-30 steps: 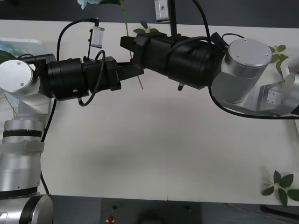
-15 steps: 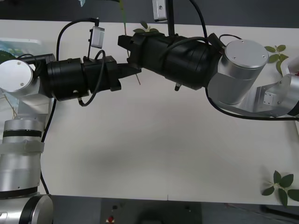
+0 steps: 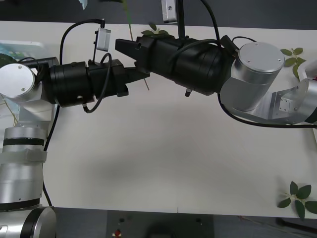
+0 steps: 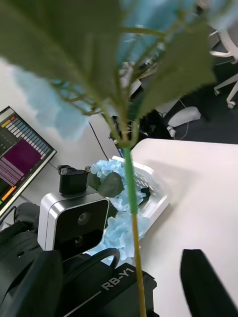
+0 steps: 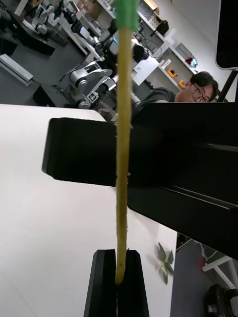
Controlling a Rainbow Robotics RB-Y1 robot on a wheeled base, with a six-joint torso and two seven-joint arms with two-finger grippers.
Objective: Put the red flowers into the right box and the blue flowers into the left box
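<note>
A blue flower stands upright between my two grippers, its pale head (image 4: 54, 109) blurred above broad green leaves and its thin stem (image 5: 121, 148) running straight down. My left gripper (image 5: 118, 277) is shut on the bottom end of that stem; in the front view the left gripper (image 3: 143, 74) points right at the table's far middle. My right gripper (image 4: 121, 257) is open, one black finger on each side of the stem, and in the front view the right gripper (image 3: 132, 54) reaches in from the right. The left box (image 4: 158, 190) holds several blue flowers. The red flowers are out of view, and the right box's edge just shows at the far right.
The left box's rim (image 3: 29, 44) shows at the far left behind my left arm. Loose green leaf sprigs lie at the back right (image 3: 292, 52), the front right corner (image 3: 297, 196) and behind the right gripper (image 3: 156, 30). Bare white table (image 3: 163, 158) spreads in front.
My right gripper has stayed in place, and one finger now sticks out farther left, opened off the stem. The left arm has stayed still.
</note>
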